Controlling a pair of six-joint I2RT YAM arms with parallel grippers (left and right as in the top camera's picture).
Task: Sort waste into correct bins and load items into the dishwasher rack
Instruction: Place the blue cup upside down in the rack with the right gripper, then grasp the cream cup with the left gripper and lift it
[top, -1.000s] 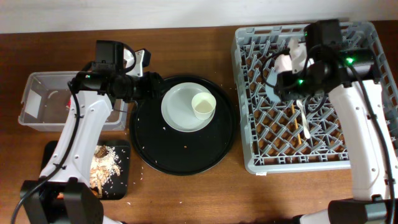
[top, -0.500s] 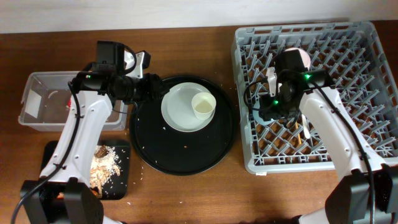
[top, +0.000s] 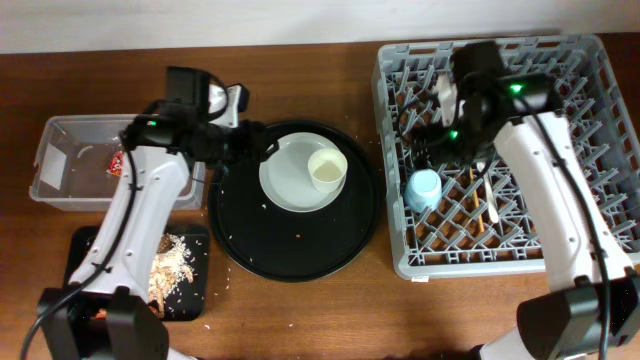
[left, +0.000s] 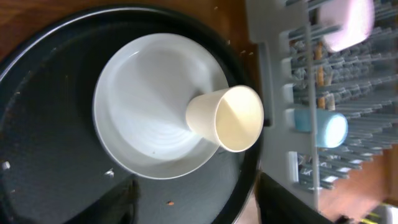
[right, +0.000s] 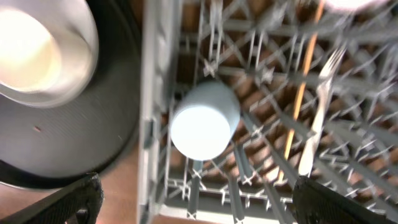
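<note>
Left gripper (top: 252, 146) hovers at the far-left rim of the large round black tray (top: 250, 250), while the right gripper (top: 433, 130) hangs over the left part of the large square grey plastic grid rack (top: 570, 240). From overhead, neither shows clearly how its fingers stand. The rack holds the small blue cup (top: 423, 188) by its left wall, plus a white plastic fork (top: 490, 200) and a thin orange stick (top: 470, 215). At far left, the clear plastic rectangular tub (top: 50, 135) contains the red snack wrapper (top: 117, 163). Near it, the shallow black rectangular tray (top: 85, 245) carries the beige noodle-like scraps (top: 170, 262). I see no carrot or tissue loose on the table, so the waste sorting looks largely finished. The left wrist view shows the left gripper (left: 199, 190) with its fingers apart and holding nothing. Beneath it the round pale grey plate (left: 143, 93) sits on the round tray, with the small cream-white cup (left: 227, 118) on the plate's right side. These two items are not yet loaded. The pinkish-white bowl (left: 348, 22) already sits further back in the rack, beyond the blue cup (left: 323, 127). In the right wrist view the right gripper (right: 196, 186) is spread wide and empty above the blue cup (right: 205, 121), which seems to rest mouth-down between the pegs, though blur makes that uncertain.
</note>
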